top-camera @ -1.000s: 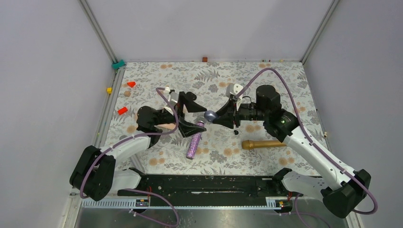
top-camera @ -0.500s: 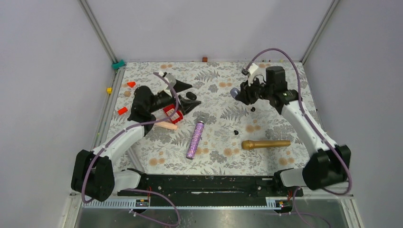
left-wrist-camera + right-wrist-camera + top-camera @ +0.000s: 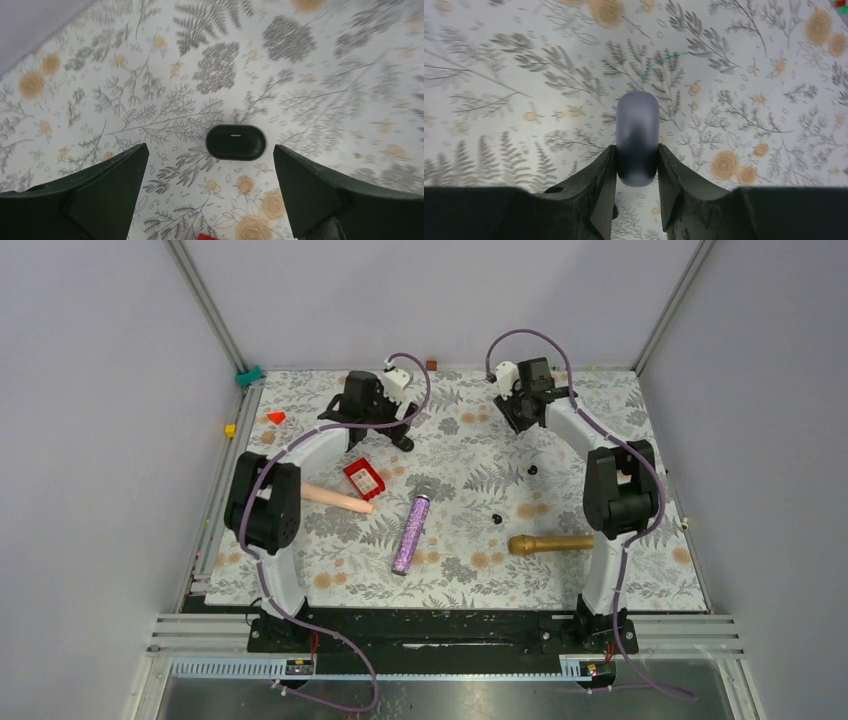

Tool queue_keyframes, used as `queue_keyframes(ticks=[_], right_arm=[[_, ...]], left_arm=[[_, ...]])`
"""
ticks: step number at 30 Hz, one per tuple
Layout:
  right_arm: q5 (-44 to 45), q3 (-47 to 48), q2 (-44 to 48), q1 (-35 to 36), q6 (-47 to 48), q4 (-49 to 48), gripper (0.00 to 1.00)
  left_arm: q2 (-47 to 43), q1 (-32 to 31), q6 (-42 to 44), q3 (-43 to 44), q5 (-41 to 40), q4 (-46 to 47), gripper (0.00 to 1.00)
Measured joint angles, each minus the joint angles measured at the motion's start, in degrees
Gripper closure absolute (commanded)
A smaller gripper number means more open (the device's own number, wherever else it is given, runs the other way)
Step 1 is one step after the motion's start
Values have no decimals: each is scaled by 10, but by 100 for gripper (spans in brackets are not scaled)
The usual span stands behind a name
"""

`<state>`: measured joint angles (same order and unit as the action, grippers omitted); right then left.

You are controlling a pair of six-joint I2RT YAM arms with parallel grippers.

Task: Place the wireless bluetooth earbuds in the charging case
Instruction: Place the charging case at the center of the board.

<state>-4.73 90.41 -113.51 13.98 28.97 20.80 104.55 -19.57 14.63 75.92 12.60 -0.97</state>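
Left fingers [image 3: 100, 195] spread wide over a black oval capsule [image 3: 235, 142], perhaps the case; right fingers [image 3: 596, 187] pinch a grey rounded piece [image 3: 637, 135]; earbuds [image 3: 532, 470] lie apart.

The floral bench [image 3: 620, 580] carries a purple glitter microphone [image 3: 411, 533], a gold microphone [image 3: 558, 542], a peach cylinder [image 3: 337, 498] near a red box [image 3: 364, 478], an earbud [image 3: 532, 470], a second earbud [image 3: 496, 518] and a black oval capsule [image 3: 235, 142].

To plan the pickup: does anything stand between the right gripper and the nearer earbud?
Nothing visible lies between the right gripper and that earbud. But the gripper is shut on a grey oval piece, so its jaws are full.
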Motion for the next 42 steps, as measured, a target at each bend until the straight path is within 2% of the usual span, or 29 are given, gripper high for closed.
queue_keyframes(ticks=[6, 16, 27, 32, 42], right_arm=[[80, 42, -63, 0, 23, 10, 61], [136, 65, -115, 0, 53, 43, 52], [138, 60, -108, 0, 64, 74, 17], [118, 11, -30, 0, 65, 94, 1], [34, -93, 243, 1, 23, 110, 1]], left_arm=[[132, -20, 32, 120, -99, -123, 1], [187, -84, 76, 205, -156, -254, 1], [231, -73, 70, 272, -154, -342, 2], [262, -63, 63, 332, -127, -385, 1], [326, -36, 56, 446, -77, -465, 1]])
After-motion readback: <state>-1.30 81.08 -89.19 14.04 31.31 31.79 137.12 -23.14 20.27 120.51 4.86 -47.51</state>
